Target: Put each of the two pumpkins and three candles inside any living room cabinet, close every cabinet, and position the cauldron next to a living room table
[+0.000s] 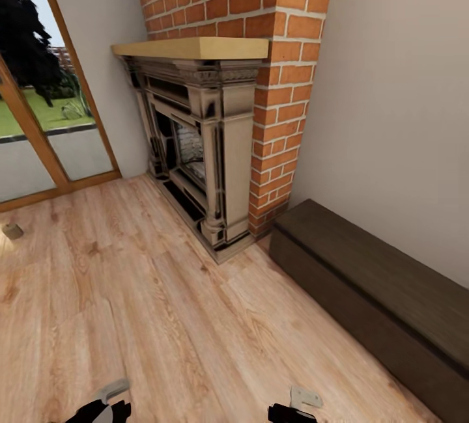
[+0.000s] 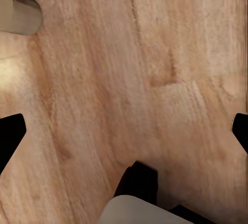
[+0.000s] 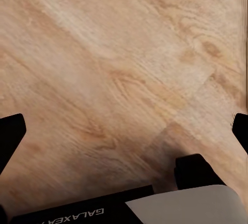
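The cabinet [image 1: 384,293], a long low dark-brown unit, stands against the right wall beside the brick chimney; its visible front is flush. A small beige candle [image 1: 12,230] sits on the wood floor at the far left, near the window. The left wrist view catches a beige cylinder, likely a candle [image 2: 18,12], on the floor, well away from the fingers. My left gripper [image 2: 124,131] hangs open over bare floor with nothing in it. My right gripper [image 3: 124,131] is also open and empty above the floorboards. Both arms show at the head view's lower edge.
An ornate grey fireplace [image 1: 195,150] with a pale wood mantel [image 1: 195,47] juts out from the red brick chimney [image 1: 280,84]. A tall wood-framed window [image 1: 39,117] fills the left wall. Wood floor [image 1: 163,306] stretches between me and the cabinet.
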{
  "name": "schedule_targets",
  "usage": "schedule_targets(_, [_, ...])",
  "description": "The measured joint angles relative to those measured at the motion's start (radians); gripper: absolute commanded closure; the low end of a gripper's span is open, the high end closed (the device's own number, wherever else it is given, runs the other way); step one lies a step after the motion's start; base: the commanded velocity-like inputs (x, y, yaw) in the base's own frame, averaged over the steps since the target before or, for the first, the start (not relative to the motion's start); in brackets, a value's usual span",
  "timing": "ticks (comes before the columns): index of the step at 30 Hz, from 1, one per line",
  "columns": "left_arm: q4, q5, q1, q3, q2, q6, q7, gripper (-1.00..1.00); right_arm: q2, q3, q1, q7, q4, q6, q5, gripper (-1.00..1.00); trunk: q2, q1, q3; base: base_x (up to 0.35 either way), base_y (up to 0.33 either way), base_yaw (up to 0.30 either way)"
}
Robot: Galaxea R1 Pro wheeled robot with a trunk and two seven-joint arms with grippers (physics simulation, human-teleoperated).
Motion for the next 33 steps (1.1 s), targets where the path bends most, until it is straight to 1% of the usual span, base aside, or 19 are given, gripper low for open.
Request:
schedule_targets(16, [0.000,0.000,0.000,0.000,0.002,0.000,0.000,-1.00,0.000,-0.001,0.000,0.000,0.002,0.000,-0.001,-1.00,0.000,0.000,0.000,0.000,0.033,-0.278])
schedule_targets(23, [0.000,0.000,0.000,0.000,0.003,0.000,0.000,-1.00,0.000,-0.001,0.000,0.000,0.002,0.000,-0.001,-1.00,0.000,0.000,0.000,0.000,0.127,-0.278])
schedule_targets(33, [0.000,0.000,0.000,0.000,0.002,0.000,0.000,-1.00,0.000,-0.001,0.000,0.000,0.002,0.000,-0.002,-1.00,0.000,0.000,0.000,0.000,0.029,-0.278])
